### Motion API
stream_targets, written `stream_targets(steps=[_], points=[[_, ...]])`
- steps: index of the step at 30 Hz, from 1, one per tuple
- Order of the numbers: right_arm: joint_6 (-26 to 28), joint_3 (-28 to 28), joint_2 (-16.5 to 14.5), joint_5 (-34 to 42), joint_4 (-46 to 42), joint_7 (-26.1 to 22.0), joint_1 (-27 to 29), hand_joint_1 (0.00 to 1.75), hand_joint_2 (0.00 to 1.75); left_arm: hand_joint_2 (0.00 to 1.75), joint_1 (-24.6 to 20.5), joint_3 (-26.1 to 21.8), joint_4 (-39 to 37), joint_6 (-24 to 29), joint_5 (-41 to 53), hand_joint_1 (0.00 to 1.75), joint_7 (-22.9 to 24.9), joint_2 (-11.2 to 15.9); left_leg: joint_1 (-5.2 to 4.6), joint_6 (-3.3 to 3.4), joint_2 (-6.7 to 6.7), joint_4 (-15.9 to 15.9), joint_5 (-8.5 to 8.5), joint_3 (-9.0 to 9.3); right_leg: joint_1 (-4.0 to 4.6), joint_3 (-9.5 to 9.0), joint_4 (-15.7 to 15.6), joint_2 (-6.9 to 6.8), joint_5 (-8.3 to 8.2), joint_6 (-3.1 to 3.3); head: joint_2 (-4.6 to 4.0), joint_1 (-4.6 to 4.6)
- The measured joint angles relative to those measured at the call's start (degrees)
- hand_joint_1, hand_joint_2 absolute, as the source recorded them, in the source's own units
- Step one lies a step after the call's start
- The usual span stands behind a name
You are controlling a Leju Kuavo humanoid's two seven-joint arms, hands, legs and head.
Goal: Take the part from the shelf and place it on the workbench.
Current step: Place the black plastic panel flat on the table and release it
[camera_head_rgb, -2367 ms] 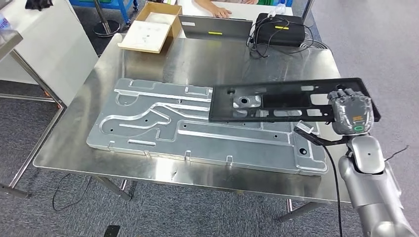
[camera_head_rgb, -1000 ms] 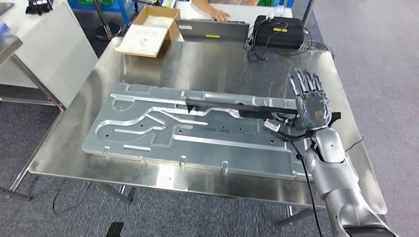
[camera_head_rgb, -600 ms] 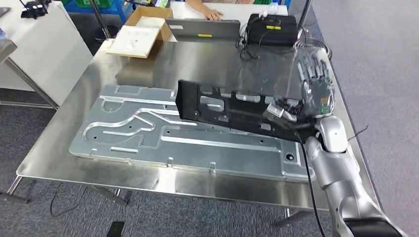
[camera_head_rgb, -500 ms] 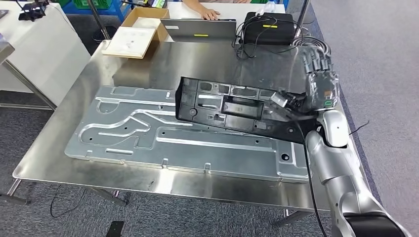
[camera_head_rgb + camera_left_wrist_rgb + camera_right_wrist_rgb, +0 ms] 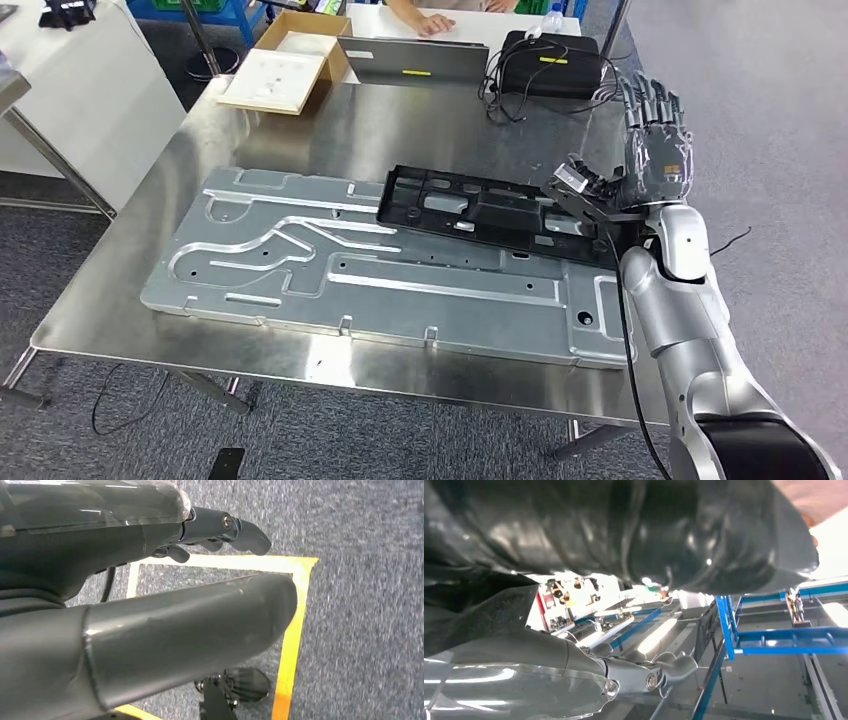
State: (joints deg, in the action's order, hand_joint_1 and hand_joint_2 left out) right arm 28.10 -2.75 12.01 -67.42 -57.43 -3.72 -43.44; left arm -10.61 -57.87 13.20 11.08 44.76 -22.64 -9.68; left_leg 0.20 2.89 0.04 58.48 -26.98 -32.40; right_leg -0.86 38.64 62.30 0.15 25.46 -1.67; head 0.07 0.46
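The long black plastic part [image 5: 480,215] lies flat on the big machined aluminium plate [image 5: 300,260], which covers much of the steel workbench [image 5: 420,120]. My right hand [image 5: 655,150] is raised just past the part's right end, fingers spread and pointing up, holding nothing; in the right wrist view its fingers [image 5: 649,675] stand out against blue racks. In the left wrist view my left hand [image 5: 150,630] hangs over grey carpet with yellow tape, fingers loosely extended and empty.
At the bench's far edge stand an open cardboard box [image 5: 285,65], a laptop [image 5: 412,62] and a black case with cables [image 5: 550,60]. A person's hand [image 5: 430,20] rests behind the laptop. A white table [image 5: 80,90] stands to the left.
The black part, held tilted on edge a moment ago, now lies flat on the plate. My right hand has let it go and lifted with fingers spread. The camera has shifted slightly.
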Motion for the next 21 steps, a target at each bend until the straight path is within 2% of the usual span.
stream_targets(steps=[1,3,4,5,6,8,9,10,12,14,15,16,18,19,20,21], points=[[-0.3,0.0,0.0,0.1,0.1,0.2,-0.2,0.00,0.00,0.00,0.0,0.0,0.0,0.0,0.0,0.00,0.0,0.0,0.09,0.19,0.06,-0.3,0.34,-0.01,-0.03,1.02,2.4,-0.03,1.64,-0.13,0.01,0.00],[-1.4,0.0,0.0,0.8,0.8,1.0,-0.5,0.00,0.00,0.00,0.0,-0.1,0.0,0.0,-0.1,0.00,0.0,0.0,-0.06,0.48,0.08,-0.4,0.58,-0.31,-0.02,3.89,9.1,-0.04,5.13,-0.37,0.01,-0.01],[-2.1,0.0,0.0,1.3,1.4,1.5,-0.8,0.00,0.00,0.00,0.1,-0.2,0.0,0.0,-0.2,0.00,0.0,0.0,-0.13,0.53,0.08,-0.3,0.62,-0.46,-0.03,4.90,11.8,-0.04,5.99,-0.47,0.01,-0.01],[-2.6,0.0,0.0,1.8,2.1,1.9,-1.1,0.00,0.00,0.00,0.1,-0.2,0.0,0.0,-0.2,0.00,0.0,0.0,-0.17,0.54,0.09,-0.2,0.63,-0.58,-0.05,5.00,12.5,-0.06,5.74,-0.52,0.00,-0.01],[-2.8,0.0,0.0,2.3,2.8,2.1,-1.6,0.00,0.00,0.00,0.2,-0.2,0.0,0.0,-0.3,0.00,0.0,0.0,-0.20,0.51,0.08,0.0,0.62,-0.65,-0.04,3.95,10.9,-0.07,4.45,-0.49,0.00,-0.01],[-2.9,0.0,0.1,3.4,3.9,2.0,-2.9,0.00,0.00,0.00,0.2,-0.2,0.0,0.0,-0.3,0.00,0.0,0.0,-0.24,0.34,0.08,0.3,0.51,-0.76,0.04,0.04,4.0,-0.13,1.27,-0.12,0.00,-0.01],[-2.7,0.0,0.1,3.8,4.4,1.7,-3.6,0.00,0.00,0.00,0.2,-0.2,0.0,0.0,-0.3,0.00,0.0,0.0,-0.34,0.18,0.08,0.5,0.45,-0.91,0.19,-1.61,0.7,-0.15,0.32,0.20,0.00,-0.01],[-2.5,0.0,0.2,4.2,4.9,1.3,-4.2,0.00,0.00,0.00,0.1,-0.2,0.0,0.0,-0.3,0.00,0.0,0.0,-0.41,-0.04,0.08,0.6,0.44,-1.09,0.36,-2.51,-1.3,-0.15,-0.01,0.52,-0.01,-0.01],[-1.6,0.0,0.2,4.5,5.6,0.5,-4.8,0.00,0.00,0.00,0.1,-0.4,0.0,0.0,-0.4,0.00,-0.1,0.0,-0.52,-0.50,0.07,0.6,0.56,-1.36,0.66,-2.75,-2.4,-0.12,0.00,1.06,0.00,-0.01],[-0.9,0.0,0.2,4.7,5.9,-0.1,-4.8,0.00,0.00,0.00,0.1,-0.5,0.0,0.0,-0.4,0.00,-0.2,0.1,-0.57,-1.09,0.02,0.9,0.16,-1.58,0.25,-2.81,-2.8,-0.19,-0.32,1.62,0.00,-0.01],[-0.6,0.0,0.1,4.7,6.0,-0.3,-4.8,0.00,0.00,0.00,0.1,-0.5,0.0,0.0,-0.4,0.00,-0.2,0.1,-0.56,-1.44,-0.03,2.0,-0.73,-2.05,0.00,-2.86,-3.0,-0.25,-0.50,1.92,0.00,-0.01],[-0.4,0.0,-0.1,4.7,6.0,-0.5,-4.8,0.00,0.00,0.00,0.1,-0.5,0.0,0.1,-0.4,0.00,-0.3,0.1,-0.46,-1.79,-0.08,4.2,-2.22,-3.02,-0.24,-2.89,-3.2,-0.31,-0.66,2.17,0.00,-0.02],[-0.4,0.0,-0.5,4.6,6.0,-0.6,-4.6,0.00,0.00,0.00,0.1,-0.5,0.0,0.1,-0.5,0.00,-0.4,0.1,-0.05,-2.37,-0.10,11.2,-5.81,-6.05,-0.31,-2.78,-3.3,-0.36,-0.75,2.36,0.00,-0.02],[-0.5,0.0,-0.6,4.6,6.0,-0.6,-4.5,0.00,0.00,0.00,0.1,-0.5,0.0,0.1,-0.5,0.00,-0.4,0.1,0.17,-2.60,-0.09,14.3,-6.93,-7.44,-0.35,-2.73,-3.2,-0.37,-0.77,2.35,0.00,-0.02],[-0.6,-0.1,-0.8,4.4,5.9,-0.6,-4.4,0.00,0.00,0.00,0.1,-0.5,0.0,0.2,-0.5,0.00,-0.4,0.1,0.36,-2.80,-0.09,16.0,-7.06,-8.13,-0.42,-2.69,-3.2,-0.37,-0.79,2.33,0.00,-0.02],[-0.7,-0.1,-1.0,4.3,5.8,-0.7,-4.3,0.00,0.00,0.00,0.2,-0.6,0.0,0.2,-0.5,0.00,-0.4,0.1,0.55,-2.96,-0.08,15.4,-6.09,-7.78,-0.53,-2.67,-3.1,-0.36,-0.80,2.29,0.00,-0.03]])
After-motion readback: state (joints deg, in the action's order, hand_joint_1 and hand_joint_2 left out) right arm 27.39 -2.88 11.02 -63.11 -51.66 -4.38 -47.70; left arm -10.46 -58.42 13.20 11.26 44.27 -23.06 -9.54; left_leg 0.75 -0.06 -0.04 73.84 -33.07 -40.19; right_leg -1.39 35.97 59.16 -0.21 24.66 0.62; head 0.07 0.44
